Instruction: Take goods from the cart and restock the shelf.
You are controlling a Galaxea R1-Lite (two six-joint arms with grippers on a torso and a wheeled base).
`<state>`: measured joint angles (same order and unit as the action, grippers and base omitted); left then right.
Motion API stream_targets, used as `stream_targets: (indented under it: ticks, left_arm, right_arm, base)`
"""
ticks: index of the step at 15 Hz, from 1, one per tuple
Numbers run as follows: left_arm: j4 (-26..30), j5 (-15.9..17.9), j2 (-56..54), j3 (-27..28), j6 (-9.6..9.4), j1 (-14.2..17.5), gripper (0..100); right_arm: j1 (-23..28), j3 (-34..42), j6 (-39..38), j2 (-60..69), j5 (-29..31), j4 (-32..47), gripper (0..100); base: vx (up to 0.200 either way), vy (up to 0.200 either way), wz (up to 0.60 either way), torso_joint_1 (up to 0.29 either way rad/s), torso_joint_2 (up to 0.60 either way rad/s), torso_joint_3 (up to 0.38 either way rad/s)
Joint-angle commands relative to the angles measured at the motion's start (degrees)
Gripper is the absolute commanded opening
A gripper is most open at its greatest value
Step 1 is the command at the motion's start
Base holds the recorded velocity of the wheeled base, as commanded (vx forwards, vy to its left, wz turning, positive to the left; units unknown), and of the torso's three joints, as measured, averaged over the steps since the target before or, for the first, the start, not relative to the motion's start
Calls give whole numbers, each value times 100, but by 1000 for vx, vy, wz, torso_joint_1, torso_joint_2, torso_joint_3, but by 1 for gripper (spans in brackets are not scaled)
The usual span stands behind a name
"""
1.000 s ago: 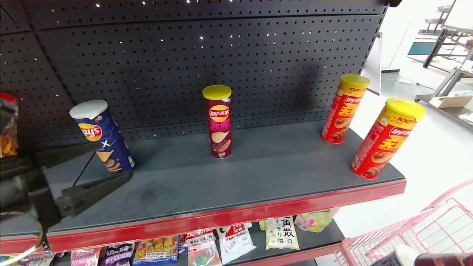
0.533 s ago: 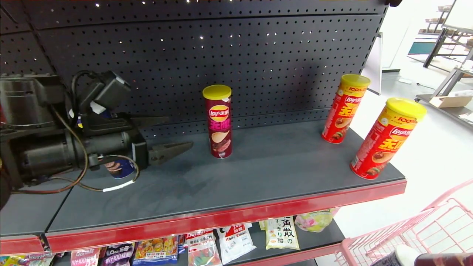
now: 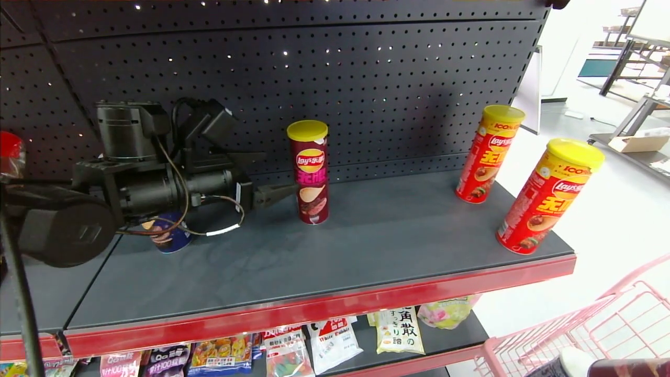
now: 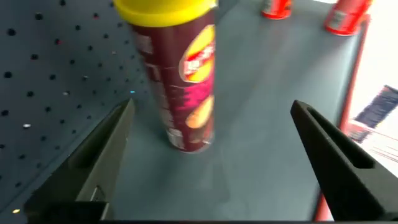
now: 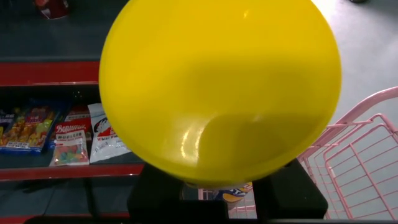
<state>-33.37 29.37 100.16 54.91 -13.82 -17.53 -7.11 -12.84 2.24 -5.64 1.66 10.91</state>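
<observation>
A maroon chip can with a yellow lid stands upright mid-shelf on the dark shelf board. My left gripper is open, level with the can's lower half and just to its left. In the left wrist view the maroon can stands ahead of my left gripper, between the lines of its two spread fingers. A blue can is mostly hidden behind the left arm. My right gripper is shut on a can whose yellow lid faces the camera.
Two red cans stand at the shelf's right end, the nearer one close to the front edge. Snack bags fill the lower shelf. A pink cart sits at the lower right. The pegboard back wall rises behind.
My left arm has swung from the left edge rightward across the shelf toward the maroon can, and now covers most of the blue can. The cans have not moved.
</observation>
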Motion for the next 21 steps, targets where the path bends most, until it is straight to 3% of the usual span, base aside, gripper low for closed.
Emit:
stream_targets:
  ticks: [1,4,12,21]
  left_arm:
    - [-74,-71,206,38,-6,-5,100]
    - [-320,-195,443,205,11,4,100]
    - [-504,-133,1252,1277,46,-5,100]
    - [-742,-115,1674,1514,108,-145,100]
  right_arm:
    - [-1,0,4,2,1,-1,0]
    - [-10,0,4,2,1,8,0]
    - [-1,0,4,2,10,16,0]
    - [-1,-52,13,2,10,34,0]
  base:
    - [0,0,0,0,0,0]
    - [0,0,0,0,0,0]
    - [0,0,0,0,0,0]
    - [0,0,0,0,0,0]
